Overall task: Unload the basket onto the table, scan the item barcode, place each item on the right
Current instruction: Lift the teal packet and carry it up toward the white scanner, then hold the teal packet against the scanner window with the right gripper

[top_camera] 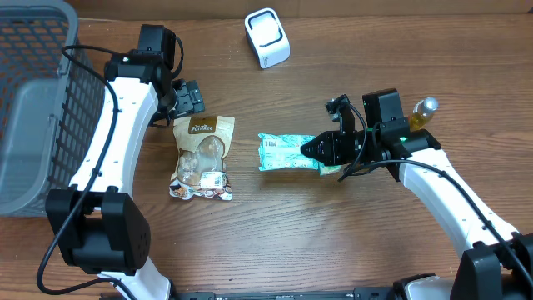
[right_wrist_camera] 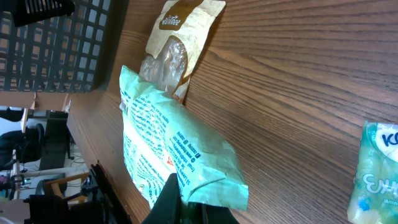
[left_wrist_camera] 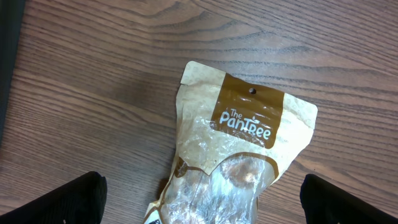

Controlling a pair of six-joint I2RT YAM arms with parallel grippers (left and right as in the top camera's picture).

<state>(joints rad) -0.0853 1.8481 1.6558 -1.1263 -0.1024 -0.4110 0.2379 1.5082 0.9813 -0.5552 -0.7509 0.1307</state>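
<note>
Two hands from above: my right hand (top_camera: 310, 150) pinches a green packet (top_camera: 286, 153) near the middle of the counter (top_camera: 275, 233). My left hand (top_camera: 188, 98) gapes wide by a brown pouch (top_camera: 202, 157), and the scanner (top_camera: 266, 37) sits at the far edge.

Left wrist: the pouch's top lies between my spread fingers (left_wrist_camera: 71, 199).

Right wrist: my hand clamps the packet's end.
</note>
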